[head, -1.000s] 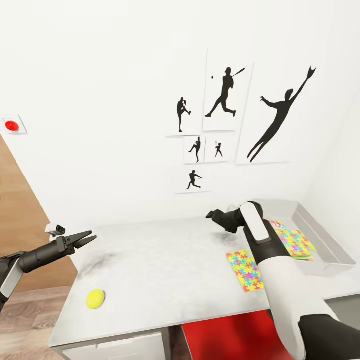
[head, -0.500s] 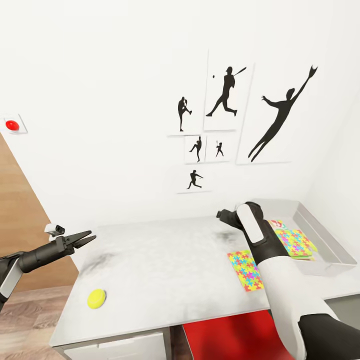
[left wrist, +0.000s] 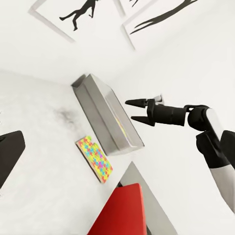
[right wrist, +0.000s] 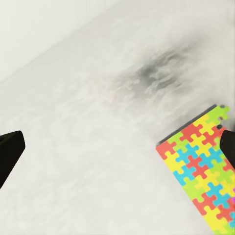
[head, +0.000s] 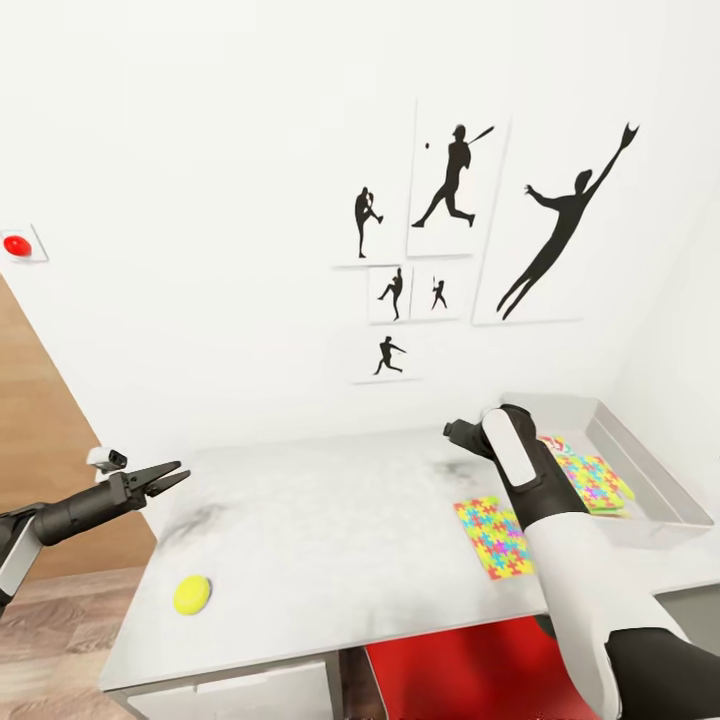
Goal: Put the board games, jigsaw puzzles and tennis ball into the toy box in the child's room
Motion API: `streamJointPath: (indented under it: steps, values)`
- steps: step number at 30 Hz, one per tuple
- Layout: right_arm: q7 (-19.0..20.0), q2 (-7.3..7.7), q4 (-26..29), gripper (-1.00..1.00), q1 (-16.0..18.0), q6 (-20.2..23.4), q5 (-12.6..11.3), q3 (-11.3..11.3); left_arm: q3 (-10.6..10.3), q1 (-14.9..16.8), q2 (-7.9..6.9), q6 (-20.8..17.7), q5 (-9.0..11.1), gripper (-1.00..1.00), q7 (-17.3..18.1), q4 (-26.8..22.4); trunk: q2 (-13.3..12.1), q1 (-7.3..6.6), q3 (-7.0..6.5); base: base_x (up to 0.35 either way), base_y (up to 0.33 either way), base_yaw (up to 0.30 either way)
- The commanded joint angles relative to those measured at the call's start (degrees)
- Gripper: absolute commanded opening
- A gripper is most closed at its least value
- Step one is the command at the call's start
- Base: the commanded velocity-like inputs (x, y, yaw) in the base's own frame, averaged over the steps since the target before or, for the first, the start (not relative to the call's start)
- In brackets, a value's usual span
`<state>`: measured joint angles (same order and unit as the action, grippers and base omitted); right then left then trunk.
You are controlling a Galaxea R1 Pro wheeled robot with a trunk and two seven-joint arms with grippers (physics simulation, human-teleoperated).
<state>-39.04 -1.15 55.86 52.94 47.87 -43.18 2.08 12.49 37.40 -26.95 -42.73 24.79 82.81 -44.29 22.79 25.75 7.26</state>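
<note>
Now the left pincer point(head: 172, 476) hangs empty and parted above the counter's point(head: 330, 540) end, the right pincer point(left wrist: 133, 110) spread above a jigsaw puzzle point(head: 493, 538) beside the toy box point(head: 655, 485), where another puzzle point(head: 592, 483) lies, the tennis ball point(head: 191, 594) well apart.

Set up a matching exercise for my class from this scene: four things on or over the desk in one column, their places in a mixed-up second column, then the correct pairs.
Things:
1. tennis ball
2. jigsaw puzzle
3. toy box
4. left gripper

Places:
A. far right end of the table
B. on the tabletop just left of the toy box
C. near the table's front left corner
D. hovering by the table's left edge

Pairs: 1-C, 2-B, 3-A, 4-D
</note>
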Motion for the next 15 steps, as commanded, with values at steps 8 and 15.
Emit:
streamJointPath:
  steps: [8, 15]
  values:
    - [-0.60, 1.84, -0.03, 1.00, -0.22, -0.71, -0.68, -0.06, -0.01, 0.04, -0.20, -0.60, 0.08, 1.00, 0.21, 0.00, 0.13, 0.04, 0.71, 0.000, 0.000, -0.094]
    - [-0.86, 2.48, -0.60, 1.00, -0.39, -2.97, -0.68, -0.06, -0.01, 0.04, -0.21, -0.60, 0.09, 1.00, 0.19, 0.00, 0.13, 0.04, 1.23, 0.000, 0.000, -0.121]
